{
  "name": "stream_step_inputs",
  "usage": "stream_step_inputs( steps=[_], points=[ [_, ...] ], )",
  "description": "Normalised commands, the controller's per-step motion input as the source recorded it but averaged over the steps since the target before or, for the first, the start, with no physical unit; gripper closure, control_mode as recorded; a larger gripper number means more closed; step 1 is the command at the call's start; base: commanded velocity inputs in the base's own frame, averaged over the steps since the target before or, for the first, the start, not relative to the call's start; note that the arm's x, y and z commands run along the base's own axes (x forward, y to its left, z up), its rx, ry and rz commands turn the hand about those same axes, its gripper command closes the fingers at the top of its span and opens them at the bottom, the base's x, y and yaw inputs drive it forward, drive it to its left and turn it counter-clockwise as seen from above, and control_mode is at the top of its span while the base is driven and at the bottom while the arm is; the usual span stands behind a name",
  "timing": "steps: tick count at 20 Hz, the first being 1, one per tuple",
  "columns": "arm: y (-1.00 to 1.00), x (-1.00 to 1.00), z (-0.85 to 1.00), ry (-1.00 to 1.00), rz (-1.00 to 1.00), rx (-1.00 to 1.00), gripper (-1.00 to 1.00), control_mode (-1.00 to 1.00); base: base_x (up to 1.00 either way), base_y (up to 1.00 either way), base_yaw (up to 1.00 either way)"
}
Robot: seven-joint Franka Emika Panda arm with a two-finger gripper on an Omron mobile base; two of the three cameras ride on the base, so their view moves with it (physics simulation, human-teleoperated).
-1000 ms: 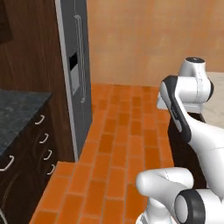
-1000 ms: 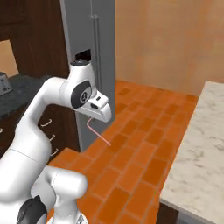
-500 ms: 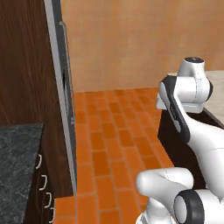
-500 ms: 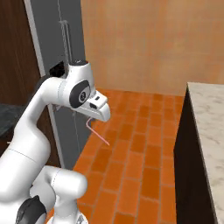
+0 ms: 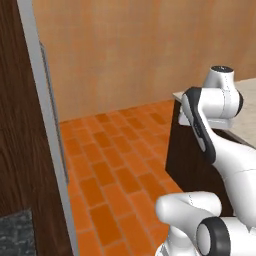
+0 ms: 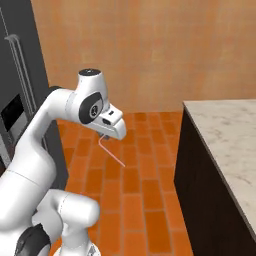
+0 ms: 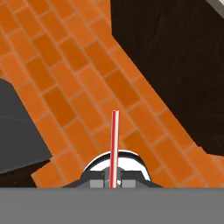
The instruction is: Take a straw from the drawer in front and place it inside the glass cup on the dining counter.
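I'm mid-carry — gripper point(image 6: 103, 136) fingers clamped on the straw point(image 6: 114, 152). Next I must reach the dining counter point(image 6: 227, 131) — glass cup unseen.

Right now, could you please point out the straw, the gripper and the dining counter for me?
straw point(image 7: 114, 144): hand view, middle of its red shaft.
gripper point(image 6: 103, 137): right base view, between its fingertips, shut on the straw.
dining counter point(image 6: 230, 131): right base view, bare marble top.
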Motion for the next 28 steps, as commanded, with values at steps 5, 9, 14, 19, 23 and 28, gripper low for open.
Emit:
stream_step_inputs(
  steps=[5, 9, 14, 19, 23, 28],
  points=[
    [0.00, 0.00, 0.00, 0.00, 0.00, 0.00, 1.00, 1.00, 1.00, -0.12, -0.04],
    [0.00, 0.00, 0.00, 0.00, 0.00, 0.00, 1.00, 1.00, 1.00, -0.13, 0.15],
    [0.00, 0.00, 0.00, 0.00, 0.00, 0.00, 1.00, 1.00, 1.00, -0.17, 0.17],
    [0.00, 0.00, 0.00, 0.00, 0.00, 0.00, 1.00, 1.00, 1.00, -0.21, 0.12],
    [0.00, 0.00, 0.00, 0.00, 0.00, 0.00, 1.00, 1.00, 1.00, -0.14, 0.01],
    [0.00, 0.00, 0.00, 0.00, 0.00, 0.00, 1.00, 1.00, 1.00, -0.10, 0.00]
  ],
)
